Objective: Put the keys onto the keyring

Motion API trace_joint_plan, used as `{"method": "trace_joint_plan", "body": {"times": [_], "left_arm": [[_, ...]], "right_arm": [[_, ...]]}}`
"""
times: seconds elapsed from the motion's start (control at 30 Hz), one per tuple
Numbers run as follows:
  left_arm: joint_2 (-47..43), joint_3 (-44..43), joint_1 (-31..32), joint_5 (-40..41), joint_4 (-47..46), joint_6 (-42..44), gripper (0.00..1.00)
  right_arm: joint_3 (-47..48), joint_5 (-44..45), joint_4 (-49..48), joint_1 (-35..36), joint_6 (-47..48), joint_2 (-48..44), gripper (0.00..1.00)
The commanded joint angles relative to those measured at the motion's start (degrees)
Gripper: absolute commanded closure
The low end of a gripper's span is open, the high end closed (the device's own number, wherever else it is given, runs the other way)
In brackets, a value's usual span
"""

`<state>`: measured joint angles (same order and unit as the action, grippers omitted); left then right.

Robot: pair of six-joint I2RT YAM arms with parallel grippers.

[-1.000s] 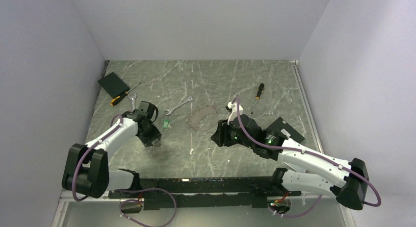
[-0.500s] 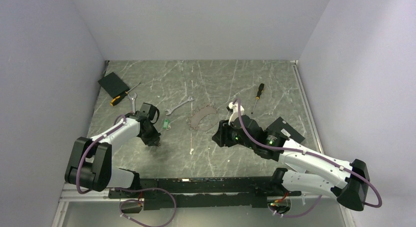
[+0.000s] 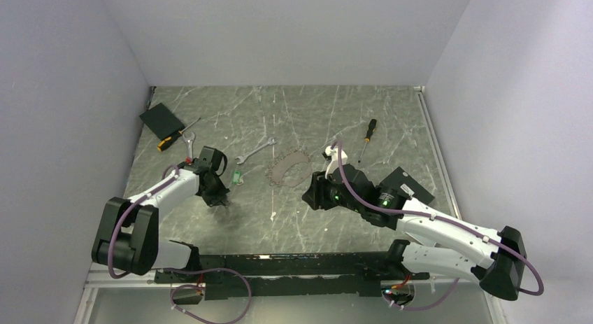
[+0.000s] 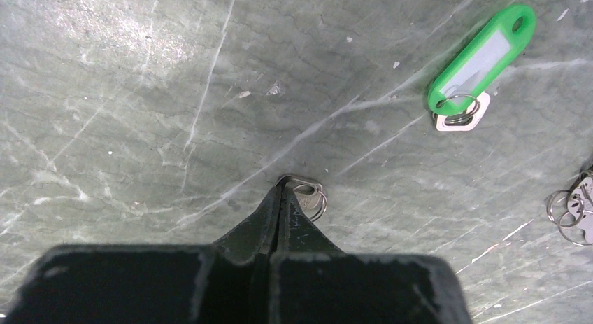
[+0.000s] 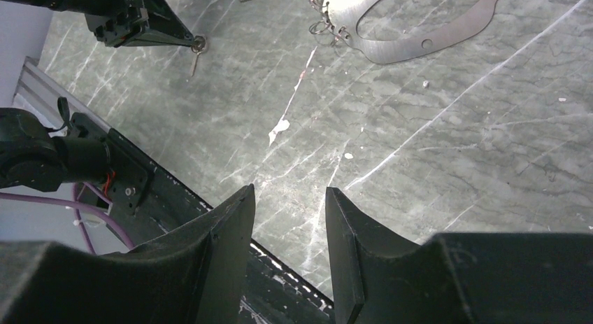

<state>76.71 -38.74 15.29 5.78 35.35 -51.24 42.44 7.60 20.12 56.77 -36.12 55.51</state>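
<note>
left gripper [image 4: 281,189] is pinched shut on the silvery key [image 4: 312,199], lower middle of its wrist view. keyring [image 3: 287,167] sits mid-frame overhead (right gripper [image 5: 288,194] is part open, empty). I'd lift slow, hole exposed.

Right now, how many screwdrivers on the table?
2. The left screwdriver lies far left, beside the black pad; the right screwdriver lies far back, right of centre. Part of the table is covered, so more may hide.

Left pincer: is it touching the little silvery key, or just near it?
Touching. In the left wrist view the left pincer is shut, its tips pinching the edge of the silvery key.
</note>
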Motion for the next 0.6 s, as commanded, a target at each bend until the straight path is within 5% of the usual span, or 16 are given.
{"method": "trace_joint_plan", "body": {"times": [0.0, 0.4, 0.57], "left_arm": [[-2.51, 0.09, -0.17, -1.65, 0.32, 2.12, 1.00], [-6.48, -2.30, -0.17, -3.70, 5.60, 3.69, 1.00], [-7.14, -0.07, -0.17, -2.32, 5.88, -3.70, 0.46]], "right_arm": [[0.72, 0.77, -1.31, -0.08, 0.53, 0.17, 0.55], [1.46, -0.12, -1.44, -0.08, 0.70, 1.17, 0.55], [0.80, -0.85, -2.62, -0.08, 0.44, 1.59, 0.55]]}}
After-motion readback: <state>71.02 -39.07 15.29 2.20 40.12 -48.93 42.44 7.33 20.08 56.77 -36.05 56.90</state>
